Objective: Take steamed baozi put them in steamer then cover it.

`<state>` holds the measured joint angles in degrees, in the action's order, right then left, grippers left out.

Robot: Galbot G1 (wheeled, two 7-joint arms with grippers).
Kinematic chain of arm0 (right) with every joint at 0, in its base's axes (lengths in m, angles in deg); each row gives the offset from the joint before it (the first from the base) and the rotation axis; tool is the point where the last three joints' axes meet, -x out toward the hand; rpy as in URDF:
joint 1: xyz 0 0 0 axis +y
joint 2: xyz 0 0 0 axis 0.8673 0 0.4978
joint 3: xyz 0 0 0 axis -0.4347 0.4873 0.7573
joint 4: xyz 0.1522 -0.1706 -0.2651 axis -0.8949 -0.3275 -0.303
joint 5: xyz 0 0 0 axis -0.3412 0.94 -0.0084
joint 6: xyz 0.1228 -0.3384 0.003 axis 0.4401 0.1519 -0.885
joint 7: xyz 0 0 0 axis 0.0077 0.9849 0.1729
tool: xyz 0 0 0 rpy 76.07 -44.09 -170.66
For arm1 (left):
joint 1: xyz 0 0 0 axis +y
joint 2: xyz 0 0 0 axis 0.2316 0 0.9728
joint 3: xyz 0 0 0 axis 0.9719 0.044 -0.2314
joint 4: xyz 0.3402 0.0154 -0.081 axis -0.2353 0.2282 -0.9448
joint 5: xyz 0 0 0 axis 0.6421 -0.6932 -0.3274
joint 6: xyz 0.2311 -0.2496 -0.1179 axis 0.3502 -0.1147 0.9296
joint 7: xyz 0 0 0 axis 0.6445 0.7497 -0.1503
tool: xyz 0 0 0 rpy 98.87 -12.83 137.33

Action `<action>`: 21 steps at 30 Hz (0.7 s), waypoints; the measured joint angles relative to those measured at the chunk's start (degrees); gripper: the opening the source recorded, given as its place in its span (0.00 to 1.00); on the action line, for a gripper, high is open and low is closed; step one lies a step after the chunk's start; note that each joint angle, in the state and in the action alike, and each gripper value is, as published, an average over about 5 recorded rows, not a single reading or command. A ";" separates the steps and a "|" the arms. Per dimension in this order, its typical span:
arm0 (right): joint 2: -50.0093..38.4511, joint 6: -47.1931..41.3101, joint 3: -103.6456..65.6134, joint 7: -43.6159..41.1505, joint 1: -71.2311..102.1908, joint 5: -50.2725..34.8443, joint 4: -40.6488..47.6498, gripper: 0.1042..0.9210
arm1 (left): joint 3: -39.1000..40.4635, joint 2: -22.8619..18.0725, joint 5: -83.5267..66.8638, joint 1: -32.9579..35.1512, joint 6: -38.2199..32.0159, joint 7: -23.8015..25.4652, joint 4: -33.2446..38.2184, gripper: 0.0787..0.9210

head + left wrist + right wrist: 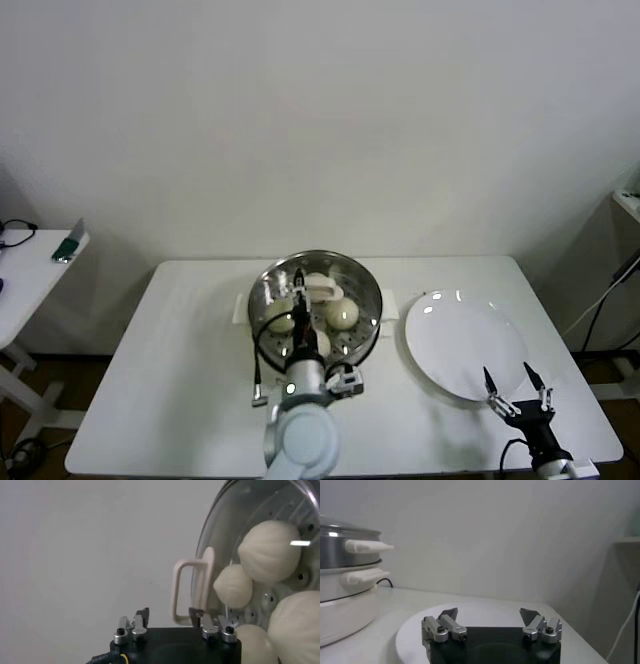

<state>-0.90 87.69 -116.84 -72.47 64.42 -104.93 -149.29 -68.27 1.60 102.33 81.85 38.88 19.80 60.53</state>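
The steamer [316, 266] stands mid-table on its cream base, which shows in the right wrist view [342, 607]. Several off-white baozi [343, 313] lie inside and show through the glass in the left wrist view [270, 550]. The clear glass cover [365, 290] lies on the pot, its cream handle [320, 290] on top. My left gripper [298, 282] is open over the cover. In the left wrist view, the handle [192, 587] stands just past one of that gripper's [170, 616] fingers. My right gripper [515, 378] is open and empty at the near edge of the plate.
A flat white plate [465, 340] lies right of the steamer and shows under my right gripper [490, 615] in the wrist view [415, 625]. A side table [30, 275] stands at the far left. Cables hang at the right [600, 310].
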 measured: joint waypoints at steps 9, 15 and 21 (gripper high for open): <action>0.10 -0.44 0.32 1.08 -0.22 -0.05 -0.26 0.88 | -1.26 4.33 -9.03 1.75 -2.50 -3.05 6.67 0.86; 0.39 -0.48 0.53 1.47 -0.55 0.09 -0.26 0.88 | -4.24 8.52 -19.78 4.19 -5.72 -6.76 11.25 0.88; 1.14 0.38 0.41 1.89 -0.94 0.49 -0.13 0.88 | -11.26 11.21 -35.66 8.89 -12.24 -12.50 13.48 0.88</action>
<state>0.24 88.07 -116.43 -70.58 63.48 -104.44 -149.41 -79.53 12.81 66.68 90.74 26.64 7.30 74.01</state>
